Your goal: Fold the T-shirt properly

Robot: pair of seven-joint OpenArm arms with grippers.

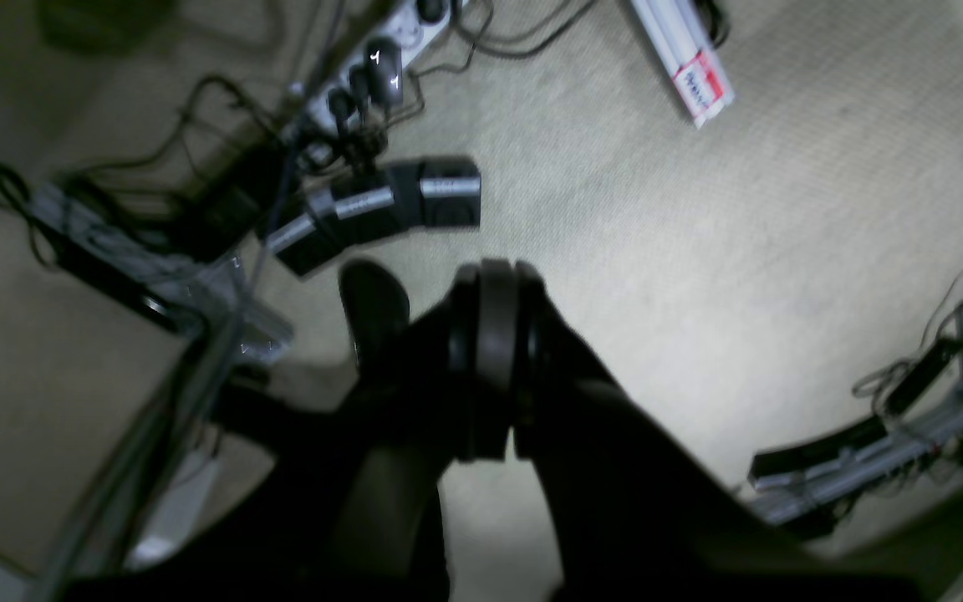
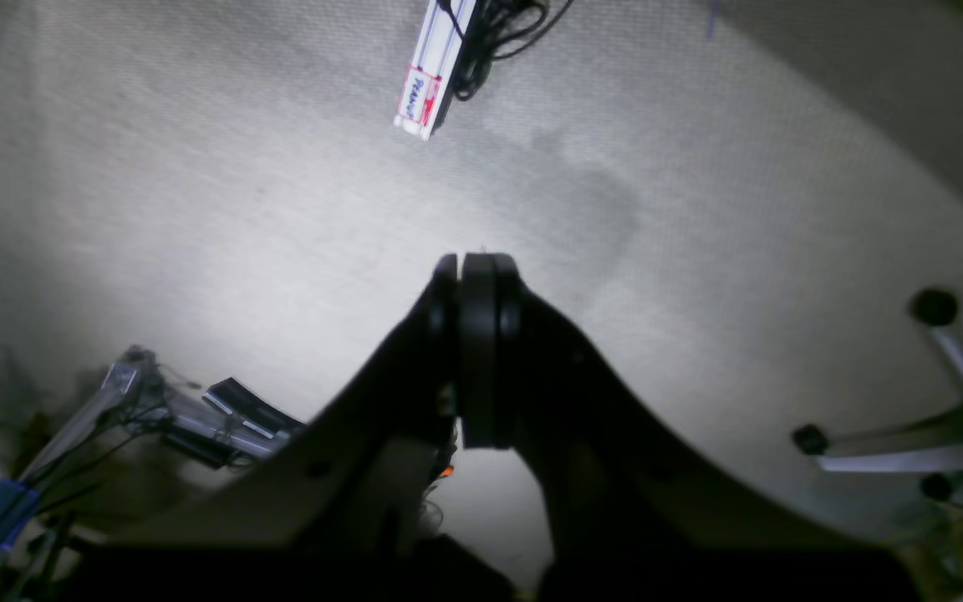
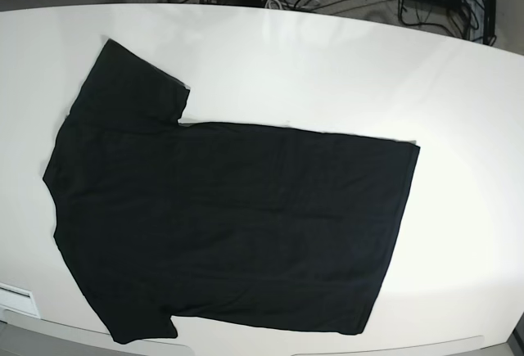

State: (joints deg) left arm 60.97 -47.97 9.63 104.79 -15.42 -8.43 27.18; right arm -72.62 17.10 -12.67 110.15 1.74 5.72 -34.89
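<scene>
Both claws are pressed together and empty: the right gripper (image 2: 477,351) and the left gripper (image 1: 494,359) point at carpet floor, away from the table (image 3: 327,69). On it the T-shirt (image 3: 229,225) lies spread flat, plain side up, sleeves at left. Risk: a pinch catching one layer only, or dragging the near hem off the edge.

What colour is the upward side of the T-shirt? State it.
Plain black, no print visible on the T-shirt; the base view shows it best.

No readable text anywhere (red-and-white label (image 2: 419,90) too blurred)
</scene>
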